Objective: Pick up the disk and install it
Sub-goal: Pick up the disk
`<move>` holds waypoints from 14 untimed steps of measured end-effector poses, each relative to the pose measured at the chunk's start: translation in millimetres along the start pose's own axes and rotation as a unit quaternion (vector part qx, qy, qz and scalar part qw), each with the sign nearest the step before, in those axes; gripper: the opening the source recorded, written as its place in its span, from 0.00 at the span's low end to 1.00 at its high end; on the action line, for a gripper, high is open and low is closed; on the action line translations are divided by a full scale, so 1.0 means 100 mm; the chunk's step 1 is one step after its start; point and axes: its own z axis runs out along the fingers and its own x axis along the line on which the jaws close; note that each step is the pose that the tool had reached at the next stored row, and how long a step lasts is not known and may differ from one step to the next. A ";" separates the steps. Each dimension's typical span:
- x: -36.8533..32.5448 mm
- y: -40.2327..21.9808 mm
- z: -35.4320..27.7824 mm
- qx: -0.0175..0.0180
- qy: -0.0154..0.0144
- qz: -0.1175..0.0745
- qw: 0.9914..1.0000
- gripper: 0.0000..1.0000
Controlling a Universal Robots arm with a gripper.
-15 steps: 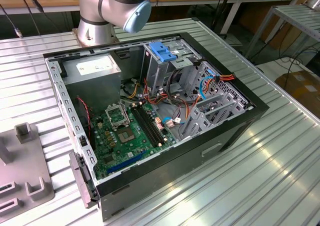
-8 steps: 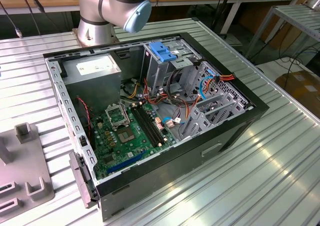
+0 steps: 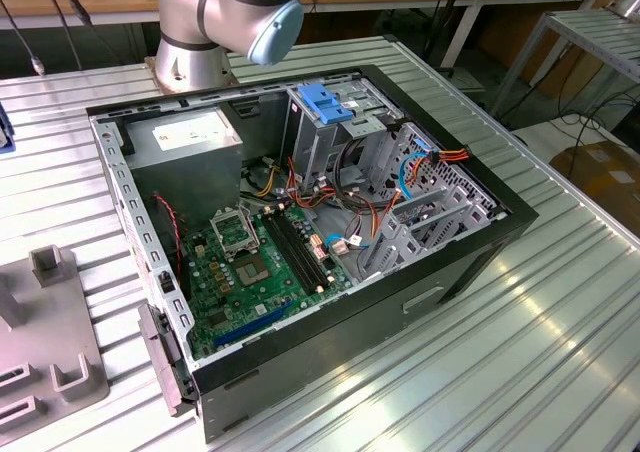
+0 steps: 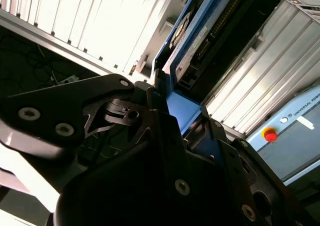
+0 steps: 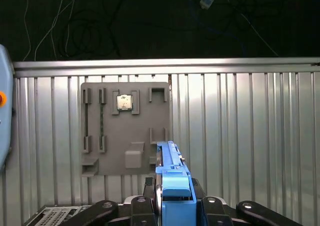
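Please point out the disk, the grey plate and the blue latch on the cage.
the disk [image 5: 174, 188], first wrist view, blue carrier frame.
the grey plate [image 5: 125, 131], first wrist view, bare middle.
the blue latch [image 3: 325, 102], exterior view, top face.

The disk [image 4: 220, 36] is seen in both wrist views as a flat, rectangular drive with a black body, edged by a blue plastic carrier frame. In the second wrist view a pale label strip is seen along one face, beside a row of small contacts. The disk is gripped edge-on between the closed fingers of the tool [image 5: 173, 203], and its far end projects beyond them. In the first wrist view only its narrow blue edge is presented, held off the ribbed metal counter [image 5: 240, 136].
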 end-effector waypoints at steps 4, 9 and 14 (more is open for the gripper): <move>-0.002 -0.054 0.000 0.000 0.000 0.000 1.000 0.37; -0.005 -0.152 -0.001 0.000 0.000 0.000 1.000 0.37; -0.007 -0.219 -0.002 0.000 0.000 0.000 1.000 0.37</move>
